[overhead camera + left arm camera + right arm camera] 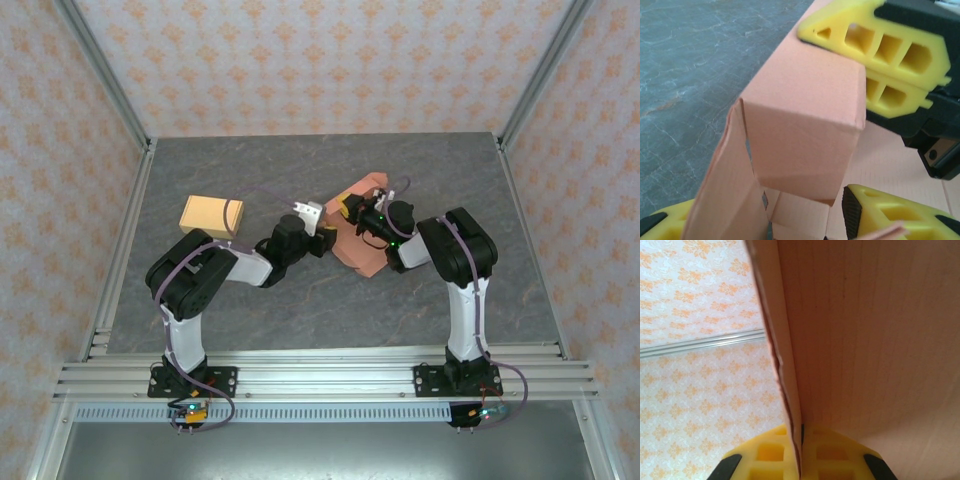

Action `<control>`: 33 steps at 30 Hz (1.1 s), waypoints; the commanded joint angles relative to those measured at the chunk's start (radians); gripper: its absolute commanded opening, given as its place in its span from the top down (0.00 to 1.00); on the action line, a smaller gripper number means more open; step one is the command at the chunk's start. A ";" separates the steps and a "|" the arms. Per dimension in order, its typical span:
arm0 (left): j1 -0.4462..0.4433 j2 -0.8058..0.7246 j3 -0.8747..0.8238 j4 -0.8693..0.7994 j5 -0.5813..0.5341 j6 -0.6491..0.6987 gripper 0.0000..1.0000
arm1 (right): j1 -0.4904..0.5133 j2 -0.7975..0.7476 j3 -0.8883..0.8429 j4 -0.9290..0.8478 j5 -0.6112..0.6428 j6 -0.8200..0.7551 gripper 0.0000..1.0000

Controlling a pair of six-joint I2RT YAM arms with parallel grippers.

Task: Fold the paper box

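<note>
Half-open left pincer (765,215) straddles loose flap (720,190) of pink cardboard box (805,125), lower frame, ready to fold; right pincer (801,440) clamps wall, anchoring it.

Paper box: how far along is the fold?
Partly. Done: one corner of the box stands folded up. In hand: right claw shut on a wall edge; left claw open astride a loose flap. Left: that flap and the flat panel are not yet folded in.
</note>
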 commanded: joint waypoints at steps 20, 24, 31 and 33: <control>0.009 -0.170 -0.212 0.070 -0.081 0.066 0.44 | 0.004 0.014 0.037 0.049 -0.084 -0.031 1.00; 0.009 -0.135 -0.153 0.058 -0.050 0.112 0.57 | 0.010 0.013 0.034 0.050 -0.091 -0.027 1.00; 0.009 -0.102 -0.089 -0.005 -0.002 0.177 0.67 | 0.015 0.017 0.035 0.049 -0.093 -0.026 1.00; 0.010 -0.092 -0.077 -0.014 0.006 0.173 0.68 | 0.017 0.020 0.038 0.050 -0.094 -0.025 1.00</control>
